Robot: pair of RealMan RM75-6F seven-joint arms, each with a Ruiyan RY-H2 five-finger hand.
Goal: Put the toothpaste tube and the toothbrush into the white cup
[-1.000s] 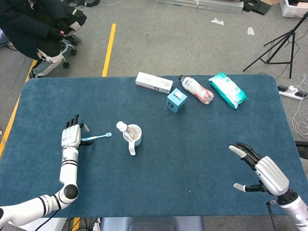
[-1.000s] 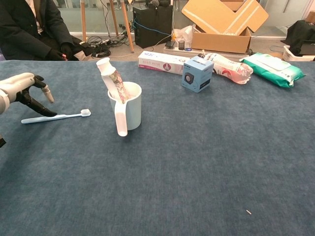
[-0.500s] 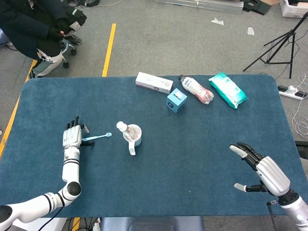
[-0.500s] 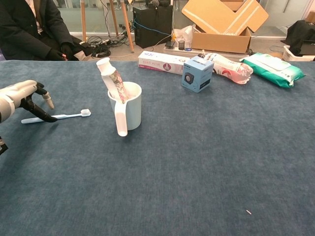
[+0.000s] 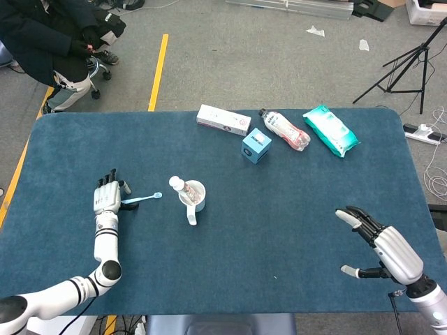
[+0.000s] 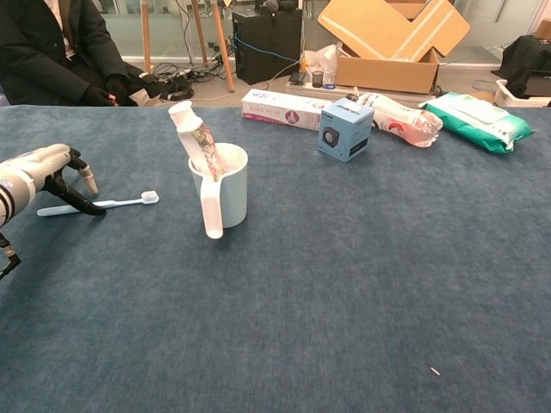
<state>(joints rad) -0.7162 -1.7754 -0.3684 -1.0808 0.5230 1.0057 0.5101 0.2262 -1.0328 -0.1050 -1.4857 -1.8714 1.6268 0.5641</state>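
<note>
The toothbrush [image 6: 102, 204] is lying flat on the blue table [image 5: 279, 209], its long axis running left to right in both views, the bristled head pointing toward the white cup [image 6: 225, 194] and the handle end reaching under the left hand [image 6: 53, 172]. It is being seen as a slim, pale blue stick with a small white head. The handle end is being straddled by that hand's fingers [image 6: 86, 182], which are being held apart and angled down; whether the handle is actually being touched cannot be told, and nothing is being lifted. The toothbrush is lying just left of the cup, so the left hand is by far the nearer one. The toothpaste tube [image 6: 196, 140] is already standing tilted inside the cup, cap upward. The right hand [image 5: 380, 241] is being held well apart, over the table's near right corner, its fingers spread and empty. A grasp across the handle is judged to be the next step.
</note>
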